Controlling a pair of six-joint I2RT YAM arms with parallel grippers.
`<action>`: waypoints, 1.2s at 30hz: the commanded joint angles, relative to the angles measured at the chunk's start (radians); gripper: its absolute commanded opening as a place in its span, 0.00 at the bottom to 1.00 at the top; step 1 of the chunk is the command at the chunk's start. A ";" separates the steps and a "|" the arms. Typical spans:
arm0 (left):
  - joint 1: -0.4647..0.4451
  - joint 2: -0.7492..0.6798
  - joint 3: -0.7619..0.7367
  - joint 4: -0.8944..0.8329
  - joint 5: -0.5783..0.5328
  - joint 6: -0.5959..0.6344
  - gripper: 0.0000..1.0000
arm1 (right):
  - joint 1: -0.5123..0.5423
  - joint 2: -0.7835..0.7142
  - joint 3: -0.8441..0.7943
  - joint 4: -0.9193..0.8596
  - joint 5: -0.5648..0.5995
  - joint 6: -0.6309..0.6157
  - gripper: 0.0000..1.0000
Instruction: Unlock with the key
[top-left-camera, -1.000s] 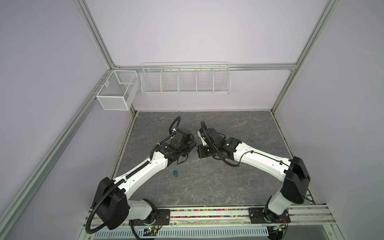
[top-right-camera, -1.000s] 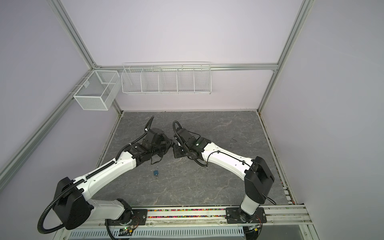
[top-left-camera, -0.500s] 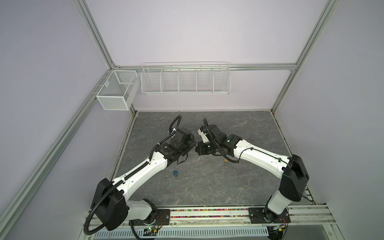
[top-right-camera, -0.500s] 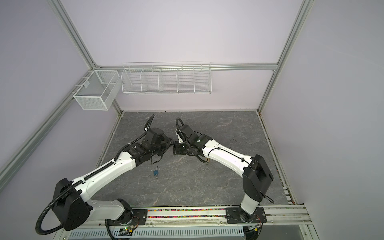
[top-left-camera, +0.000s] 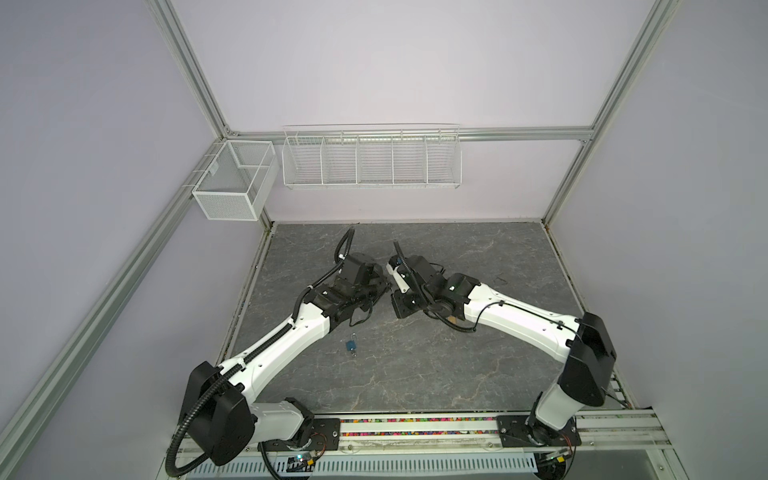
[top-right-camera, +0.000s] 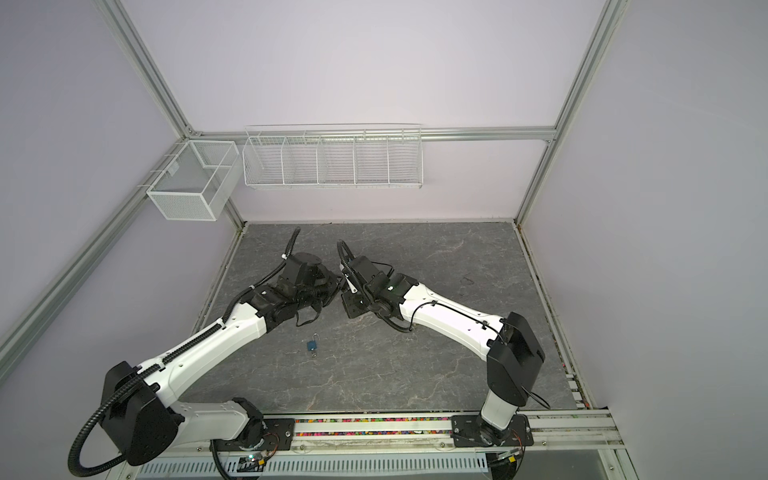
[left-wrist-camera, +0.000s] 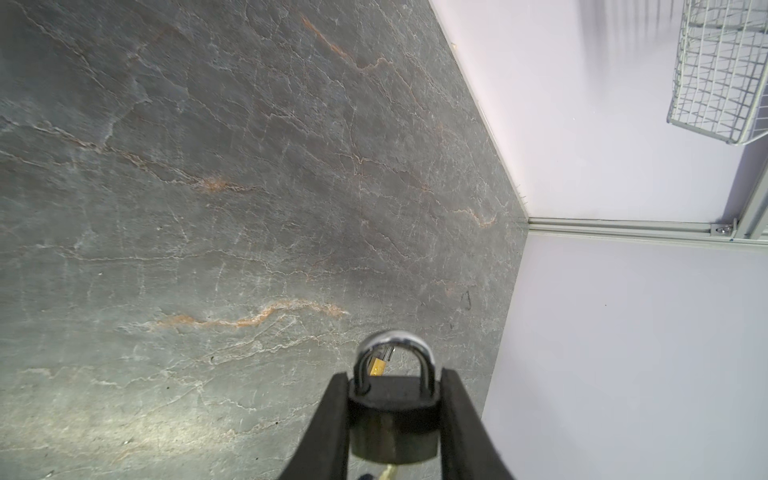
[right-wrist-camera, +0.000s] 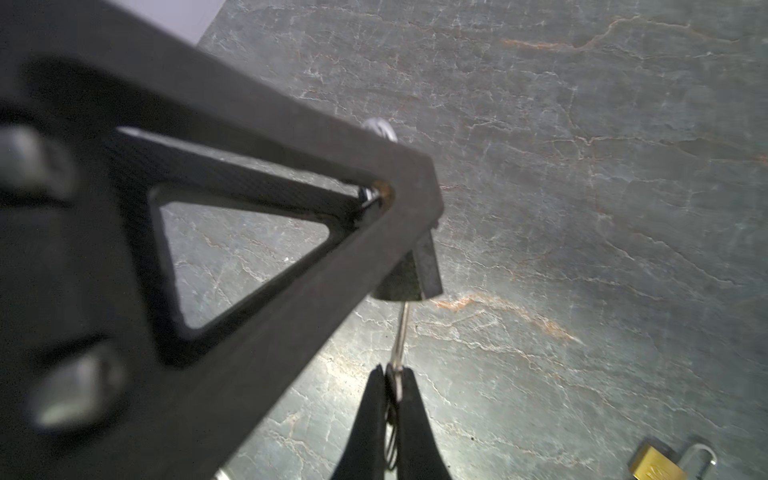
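Observation:
My left gripper (left-wrist-camera: 394, 375) is shut on a dark padlock (left-wrist-camera: 393, 419), its fingers pressing the two sides of the body. The silver shackle (left-wrist-camera: 395, 341) points away from the wrist, and both its legs sit in the body. My right gripper (right-wrist-camera: 393, 370) is shut on a silver key (right-wrist-camera: 400, 332), whose shaft runs up into the underside of the padlock (right-wrist-camera: 405, 276). In both top views the left gripper (top-left-camera: 381, 286) and right gripper (top-left-camera: 395, 297) meet tip to tip above the middle of the table; the padlock and key are too small to make out there.
A small blue padlock (top-left-camera: 351, 345) (top-right-camera: 311, 345) lies on the grey stone table (top-left-camera: 478, 374) in front of the left arm. A brass padlock (right-wrist-camera: 656, 465) lies under the right arm. White wire baskets (top-left-camera: 370, 160) hang on the back wall.
The right wrist has shifted slightly to the left and turned a little at the left gripper. The left arm has barely moved. Both grips are unchanged.

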 joint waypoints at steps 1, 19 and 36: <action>-0.042 -0.027 0.000 0.002 0.179 0.000 0.00 | -0.027 -0.044 -0.010 0.328 -0.225 0.092 0.06; 0.024 0.014 0.078 -0.087 0.193 0.154 0.00 | -0.063 -0.007 0.122 -0.064 -0.279 0.114 0.06; 0.077 -0.001 0.075 -0.091 0.211 0.143 0.00 | -0.067 0.043 0.157 -0.137 -0.352 0.135 0.07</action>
